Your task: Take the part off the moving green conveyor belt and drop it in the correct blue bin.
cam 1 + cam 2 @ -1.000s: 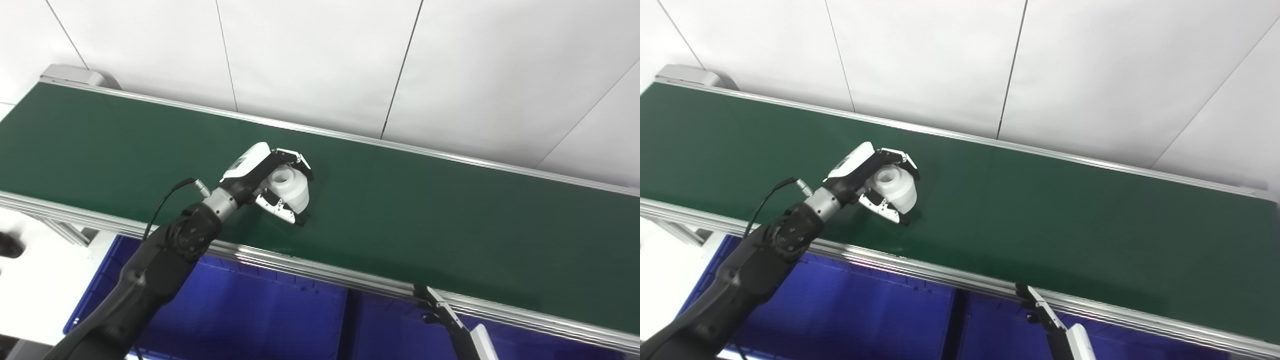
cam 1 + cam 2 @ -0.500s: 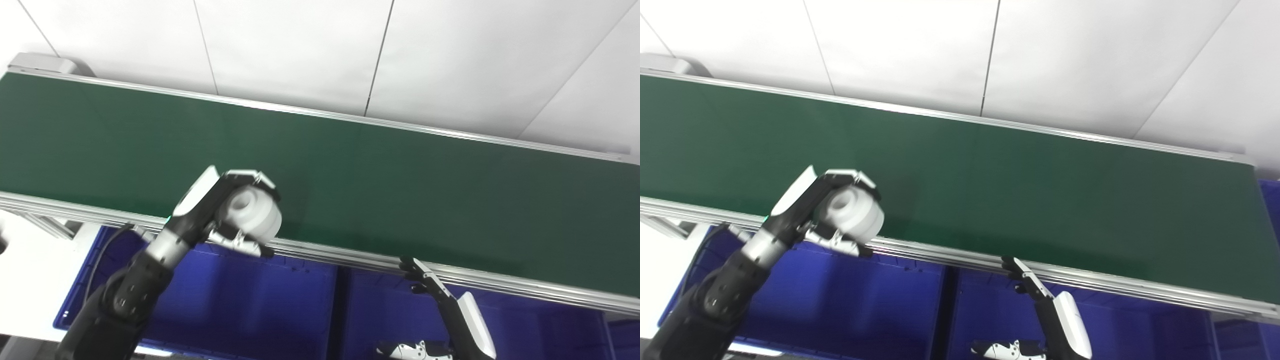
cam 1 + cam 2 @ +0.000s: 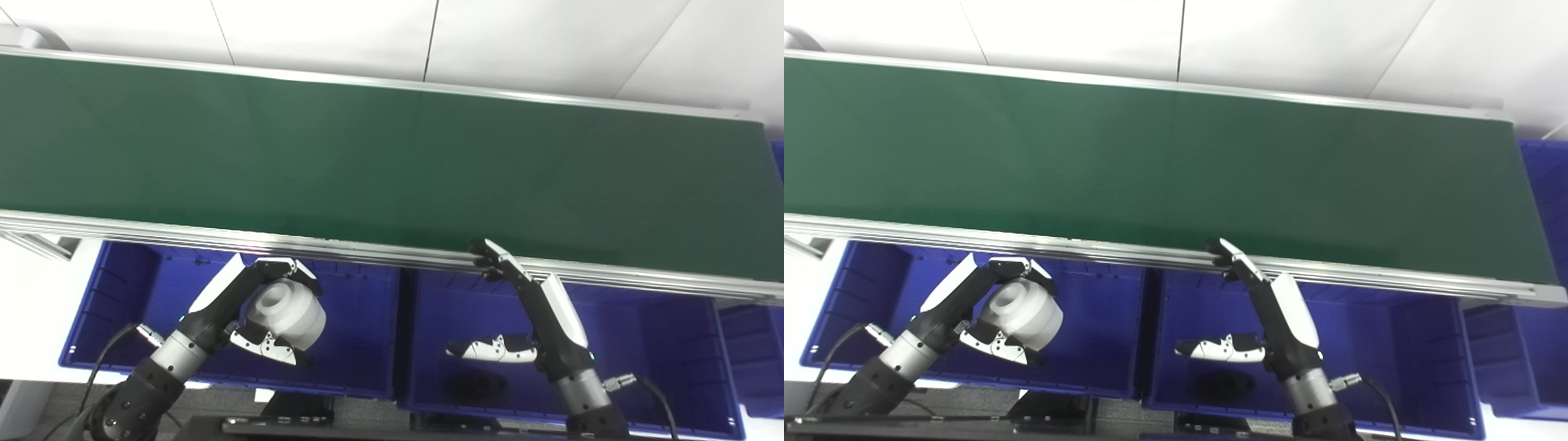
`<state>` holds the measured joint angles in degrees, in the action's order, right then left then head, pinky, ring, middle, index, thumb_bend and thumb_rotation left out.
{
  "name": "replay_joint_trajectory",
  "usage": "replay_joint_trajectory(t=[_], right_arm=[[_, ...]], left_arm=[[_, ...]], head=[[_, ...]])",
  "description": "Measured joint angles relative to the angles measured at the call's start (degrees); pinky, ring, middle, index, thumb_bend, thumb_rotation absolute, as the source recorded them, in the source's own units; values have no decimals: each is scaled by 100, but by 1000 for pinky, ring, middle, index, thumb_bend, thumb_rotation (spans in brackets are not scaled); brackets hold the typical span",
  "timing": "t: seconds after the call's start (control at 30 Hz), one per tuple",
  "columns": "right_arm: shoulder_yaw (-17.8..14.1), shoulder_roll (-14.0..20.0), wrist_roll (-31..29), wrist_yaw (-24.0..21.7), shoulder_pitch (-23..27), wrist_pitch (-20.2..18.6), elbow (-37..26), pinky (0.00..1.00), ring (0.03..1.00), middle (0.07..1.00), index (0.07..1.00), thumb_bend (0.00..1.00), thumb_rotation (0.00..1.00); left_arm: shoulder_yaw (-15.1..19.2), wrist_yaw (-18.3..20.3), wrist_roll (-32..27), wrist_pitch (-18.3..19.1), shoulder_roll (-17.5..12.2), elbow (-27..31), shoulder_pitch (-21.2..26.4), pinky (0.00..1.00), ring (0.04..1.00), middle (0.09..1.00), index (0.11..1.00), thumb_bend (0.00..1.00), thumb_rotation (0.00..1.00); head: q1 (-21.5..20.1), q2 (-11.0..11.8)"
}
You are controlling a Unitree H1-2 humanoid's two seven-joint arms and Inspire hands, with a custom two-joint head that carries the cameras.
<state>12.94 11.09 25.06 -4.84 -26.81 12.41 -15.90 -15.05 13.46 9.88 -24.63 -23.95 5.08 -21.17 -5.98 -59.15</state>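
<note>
Now the left hand (image 3: 257, 318) grips the white stepped plastic cylinder part (image 3: 286, 313) above the left blue plastic bin (image 3: 361, 380), at seven o'clock below the green conveyor belt (image 3: 392, 159). It looks rigid, light and smooth; its broad body suits grasping. The right hand (image 3: 520, 318) is open.

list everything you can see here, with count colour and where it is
conveyor belt: one, green with silver rails, across the upper picture
white part: one, white, round with a centre hole, held over the left bin
blue bins: left one below the belt's near rail, middle one beside it, a third partly seen at far right
dark object: one, black, on the middle bin's floor, too dim to identify
wall: white panels behind the belt
left hand: black and white, shut on the white part
right hand: black and white, open, over the middle bin
</note>
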Motion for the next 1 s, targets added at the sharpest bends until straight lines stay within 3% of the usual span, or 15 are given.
replay_joint_trajectory(t=[0.07, 0.2, 0.23, 0.27, 0.33, 0.37, 0.43, 0.53, 0.73, 0.8, 0.87, 1.0], right_arm=[[-1, 2, 0, -24, 3, -11, -3, 723, 804, 847, 876, 945, 470], [-5, 1, -14, -95, 7, -44, -5, 729, 805, 846, 876, 941, 469], [-6, 2, -22, -102, 15, -49, -5, 728, 806, 847, 877, 939, 467], [-8, 2, -28, -110, 23, -53, -6, 729, 808, 848, 879, 935, 465], [-10, 3, -52, -118, 34, -54, -7, 726, 805, 847, 878, 933, 460], [-13, 5, -79, -121, 37, -55, -8, 725, 805, 847, 877, 933, 460], [-19, 15, -88, -122, 35, -57, -20, 731, 805, 848, 880, 930, 467], [-22, 31, -85, -122, 29, -57, -24, 731, 807, 849, 881, 936, 484], [-20, 33, -33, -122, -74, -62, -95, 713, 800, 847, 877, 935, 484], [-19, 29, 0, -122, -94, -73, -102, 729, 807, 848, 879, 941, 503], [-12, 30, 70, -152, -115, -141, -154, 750, 816, 844, 884, 950, 528], [15, 39, 115, -252, -166, -312, -247, 756, 816, 844, 887, 952, 514]], left_arm=[[-75, 51, 147, -15, -32, -35, 7, 518, 477, 509, 472, 499, 0], [-78, 34, 1004, 209, 38, -156, 7, 541, 472, 509, 484, 500, 0], [-85, 33, 1250, 335, 72, -180, 19, 557, 548, 508, 486, 507, 0], [-116, 36, 1518, 499, 95, -200, 24, 638, 666, 657, 545, 527, 109], [-169, 38, 1929, 767, 126, -192, 23, 786, 798, 796, 772, 625, 433], [-187, 42, 2163, 979, 161, -145, 21, 798, 807, 805, 785, 631, 452], [-211, 77, 2561, 1417, 237, 9, 20, 934, 903, 901, 873, 680, 622], [-341, 299, 3068, 1939, 264, 354, 23, 993, 962, 963, 927, 726, 783], [-441, 550, 3464, 2460, 264, 576, 18, 1000, 981, 986, 948, 747, 819], [-454, 567, 3418, 2531, 268, 588, 8, 989, 969, 978, 946, 763, 785], [-342, 522, 2977, 2442, 304, 578, -37, 957, 955, 974, 948, 785, 751], [-115, 447, 1641, 1885, 374, 505, -67, 833, 931, 961, 936, 832, 616]], head=[[0, 0], [88, 35], [97, 35], [114, 44], [123, 70], [123, 70], [114, 53], [123, 70], [88, 105], [79, 105], [0, 140], [-280, 219]])
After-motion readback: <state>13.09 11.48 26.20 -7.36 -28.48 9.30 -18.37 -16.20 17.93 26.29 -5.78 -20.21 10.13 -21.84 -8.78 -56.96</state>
